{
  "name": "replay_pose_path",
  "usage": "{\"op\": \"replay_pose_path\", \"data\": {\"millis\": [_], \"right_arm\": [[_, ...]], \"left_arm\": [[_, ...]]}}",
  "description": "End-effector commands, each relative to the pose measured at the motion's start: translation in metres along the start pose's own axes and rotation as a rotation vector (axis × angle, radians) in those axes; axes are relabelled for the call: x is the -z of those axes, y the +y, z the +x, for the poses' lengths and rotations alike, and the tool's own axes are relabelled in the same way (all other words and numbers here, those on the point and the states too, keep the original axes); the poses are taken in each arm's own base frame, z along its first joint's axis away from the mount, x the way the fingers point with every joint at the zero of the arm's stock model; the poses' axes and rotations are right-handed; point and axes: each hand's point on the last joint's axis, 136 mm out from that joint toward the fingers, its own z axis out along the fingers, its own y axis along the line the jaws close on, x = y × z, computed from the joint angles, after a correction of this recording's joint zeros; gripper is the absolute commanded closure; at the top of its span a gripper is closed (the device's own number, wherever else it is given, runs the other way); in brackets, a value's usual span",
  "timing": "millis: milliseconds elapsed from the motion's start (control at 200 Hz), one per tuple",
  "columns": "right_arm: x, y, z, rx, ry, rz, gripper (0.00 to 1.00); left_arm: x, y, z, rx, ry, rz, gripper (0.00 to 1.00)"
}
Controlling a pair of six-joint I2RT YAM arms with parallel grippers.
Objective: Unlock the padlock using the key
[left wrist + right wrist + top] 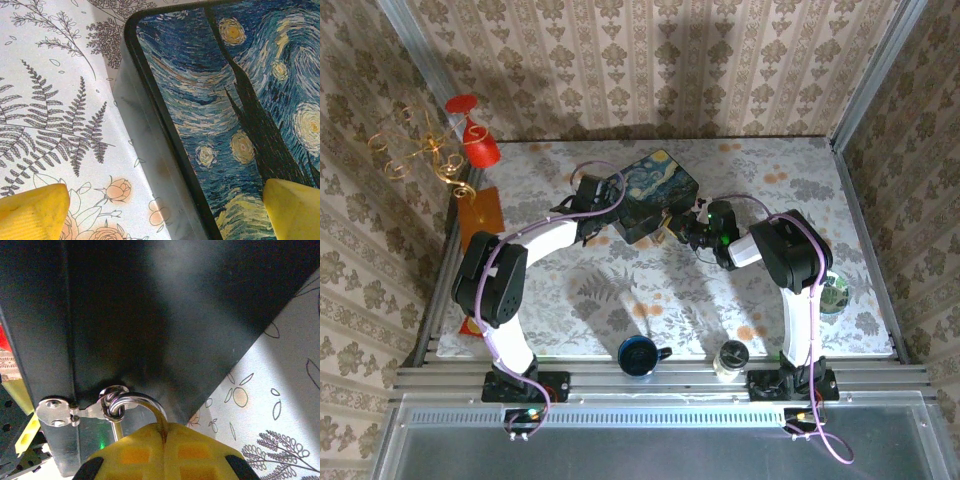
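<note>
- At tin (655,190) clasp (55,410): my right jaws were clamped on padlock (142,398), silvery shackle alone showing.
- Over tin edge and tabletop (45,60): my left jaws stood wide apart.

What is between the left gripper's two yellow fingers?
The painted tin, its dark rim and side wall, plus flowery tablecloth; the left wrist view shows it.

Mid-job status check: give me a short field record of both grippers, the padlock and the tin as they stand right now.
padlock: silvery shackle threaded through the ring of the clasp; body hidden behind the fingers
painted tin: on the table, between the two grippers
left gripper: open, one finger over the tablecloth, the other over the tin's lid
right gripper: shut just under the shackle; what it pinches is hidden
</note>
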Motion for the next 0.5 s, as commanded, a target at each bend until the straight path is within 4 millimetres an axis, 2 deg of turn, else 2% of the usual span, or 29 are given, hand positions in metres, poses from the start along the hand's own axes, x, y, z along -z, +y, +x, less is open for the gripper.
{"op": "replay_pose_path", "data": {"millis": [0, 495], "right_arm": [[0.0091, -0.0034, -0.0159, -0.019, -0.066, 0.018, 1.00], [0.0178, -0.0095, -0.0250, -0.032, -0.127, 0.050, 1.00]], "left_arm": [[-0.0096, 0.0318, 0.0346, -0.014, 0.113, -0.103, 0.00], [-0.0128, 0.0355, 0.0423, 0.008, 0.123, -0.100, 0.00]]}}
